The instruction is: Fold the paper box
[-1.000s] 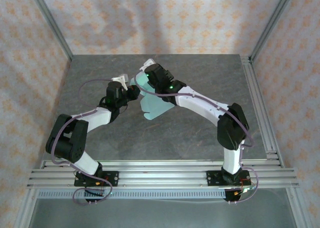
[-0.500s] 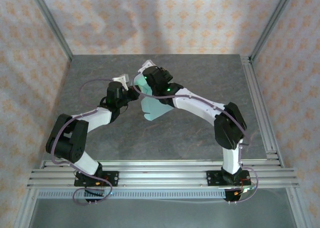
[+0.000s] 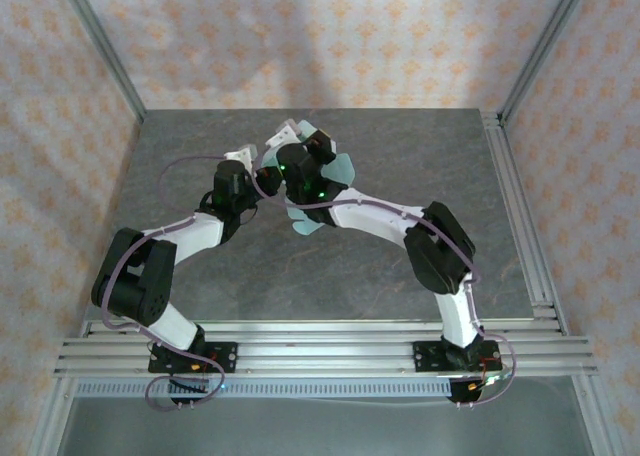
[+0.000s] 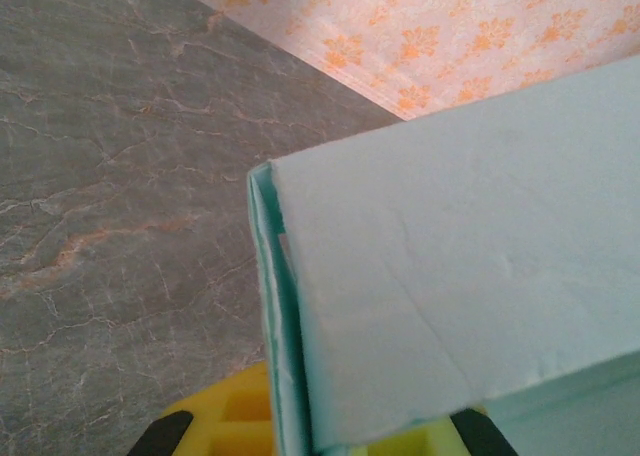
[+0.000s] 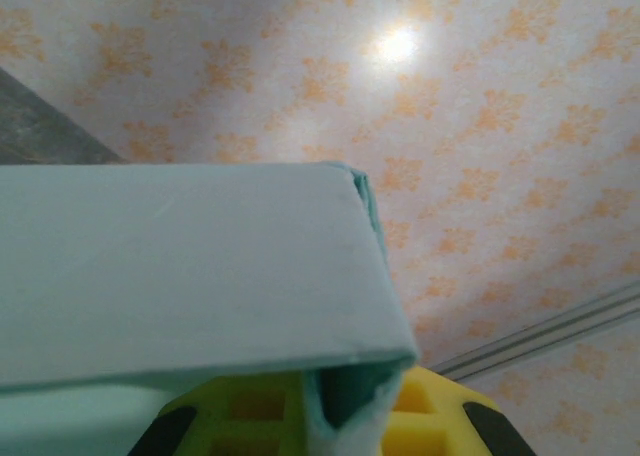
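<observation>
The paper box [image 3: 307, 222], pale mint-green card, hangs above the middle of the table between both grippers. One flap points down toward the table and others [image 3: 342, 166] fan out behind the right wrist. My left gripper [image 3: 263, 182] is shut on the box's left edge. In the left wrist view the folded card [image 4: 450, 276] runs down between the yellow pads [image 4: 215, 416] of the gripper [image 4: 318, 438]. My right gripper [image 3: 291, 162] is shut on the box from the right. In its wrist view a folded panel [image 5: 180, 266] covers the gripper [image 5: 335, 421], and a pinched layer sits between the pads.
The grey marbled table [image 3: 400, 156] lies under the box. Aluminium rails [image 3: 520, 216] run along the table's right side and patterned walls [image 3: 330, 36] close off the back and sides.
The right gripper has closed on the box and its arm has swung left, closer to the left gripper. The box's flaps have shifted; one now shows right of the right wrist. The left gripper has kept its grip.
</observation>
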Robot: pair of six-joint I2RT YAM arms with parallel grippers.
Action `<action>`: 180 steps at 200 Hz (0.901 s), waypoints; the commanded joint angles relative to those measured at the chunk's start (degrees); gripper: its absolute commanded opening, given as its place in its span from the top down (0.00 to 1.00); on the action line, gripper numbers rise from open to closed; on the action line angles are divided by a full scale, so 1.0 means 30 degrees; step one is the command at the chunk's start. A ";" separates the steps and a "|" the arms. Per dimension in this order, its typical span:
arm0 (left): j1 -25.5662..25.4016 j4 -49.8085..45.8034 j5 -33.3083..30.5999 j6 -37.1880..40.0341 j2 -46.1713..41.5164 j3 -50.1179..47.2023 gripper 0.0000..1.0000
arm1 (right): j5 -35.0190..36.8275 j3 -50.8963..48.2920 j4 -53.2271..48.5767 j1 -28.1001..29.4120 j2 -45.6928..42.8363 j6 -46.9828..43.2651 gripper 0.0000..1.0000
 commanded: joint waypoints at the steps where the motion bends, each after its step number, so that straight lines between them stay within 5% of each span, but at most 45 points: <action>1: -0.0198 0.0365 0.0961 0.0495 -0.0350 0.0567 1.00 | 0.2324 -0.0390 0.3994 -0.0362 0.1001 -0.3086 1.00; 40: -0.0224 -0.0305 0.0558 0.0374 -0.0438 0.0665 1.00 | 0.0533 -0.0962 0.1832 -0.0361 -0.0289 -0.0498 0.99; 64: -0.0216 -0.1010 0.0023 0.0110 -0.0336 0.0915 1.00 | -0.2882 -0.1166 -0.3215 -0.0368 -0.2042 0.3792 0.69; 115: -0.0183 -0.1713 -0.0601 -0.0258 -0.0057 0.1119 1.00 | -0.9668 -0.2305 -0.8032 -0.0550 -0.5169 0.7858 0.29; 149: -0.0169 -0.1972 -0.0643 -0.0082 -0.0014 0.1158 1.00 | -1.3432 -0.3025 -1.0099 -0.1294 -0.7243 0.9419 0.22; 180: -0.0170 -0.1949 -0.0406 0.0231 0.0056 0.1275 1.00 | -1.9208 -0.3519 -1.1503 -0.3039 -0.9149 1.1354 0.19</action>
